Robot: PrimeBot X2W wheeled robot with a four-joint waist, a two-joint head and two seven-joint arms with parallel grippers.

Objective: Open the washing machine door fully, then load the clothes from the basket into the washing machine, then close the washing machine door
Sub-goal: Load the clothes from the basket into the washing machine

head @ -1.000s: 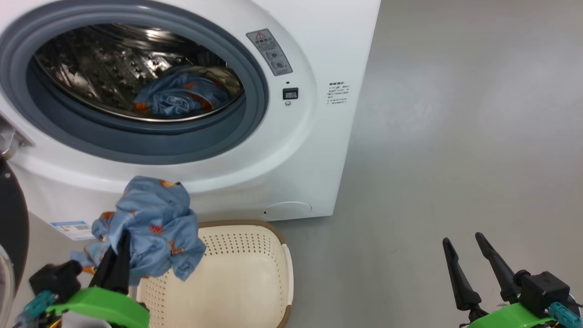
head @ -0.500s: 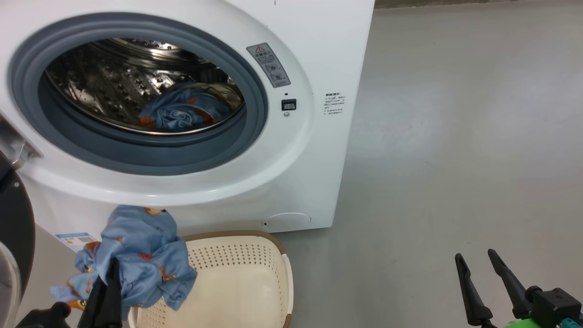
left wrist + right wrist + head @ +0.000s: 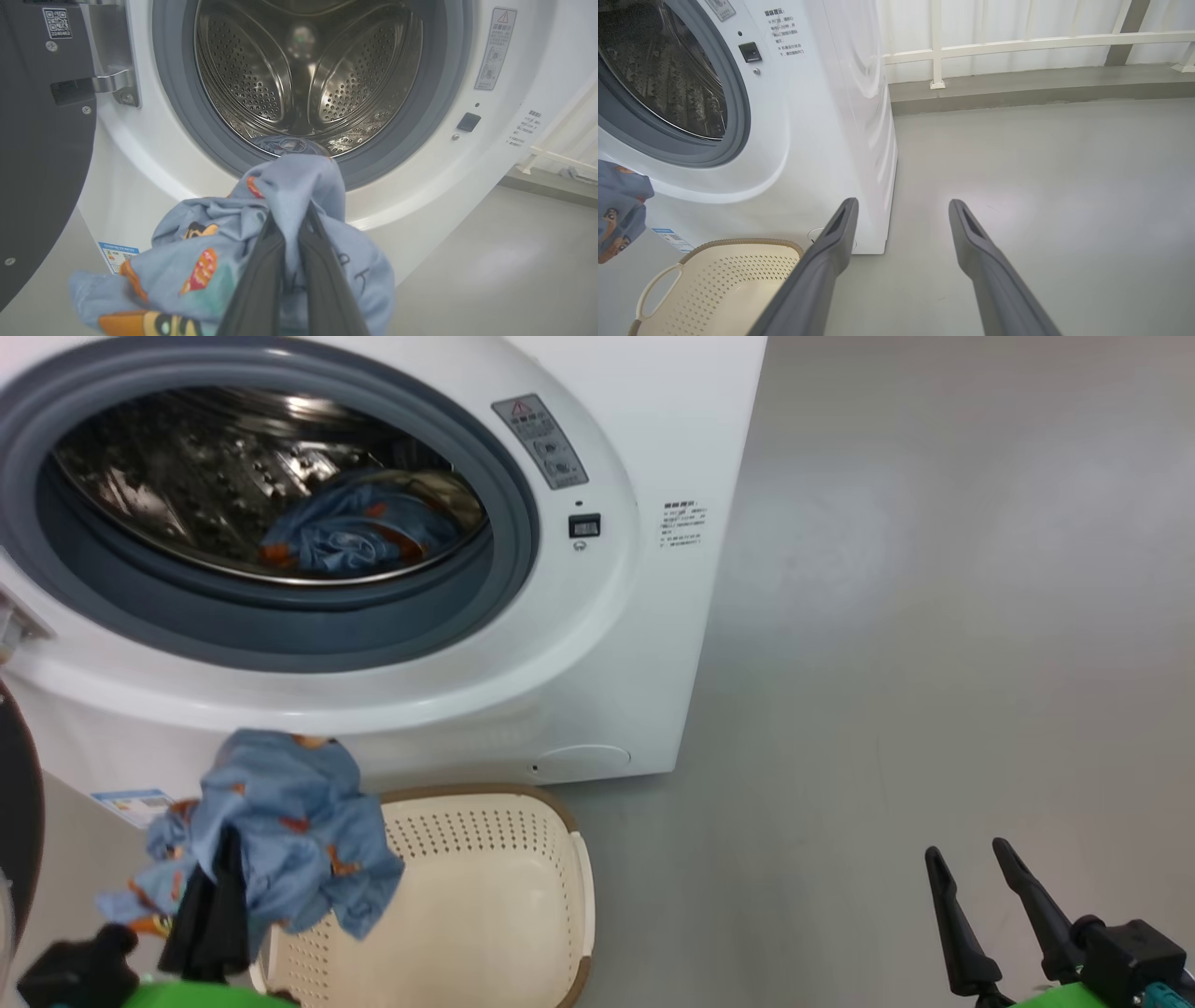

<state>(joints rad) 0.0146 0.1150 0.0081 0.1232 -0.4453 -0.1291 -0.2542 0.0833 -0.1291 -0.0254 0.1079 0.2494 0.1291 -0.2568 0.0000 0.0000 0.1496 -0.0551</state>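
The blue bear-printed garment, pinched in the left gripper above the cream perforated plastic basket, should be lifted clear of the grey rubber gasket and released deep inside the steel drum, while the right gripper is held wide.

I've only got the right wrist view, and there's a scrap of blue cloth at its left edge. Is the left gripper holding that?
Observer: Yes. The left gripper is shut on a blue bear-print garment, which hangs bunched in front of the machine.
Operator: Is anything in the drum already?
Observer: A second blue garment lies at the bottom of the drum.
Operator: And the door?
Observer: The washing machine door stands open to the left of the opening, its dark inner face showing.
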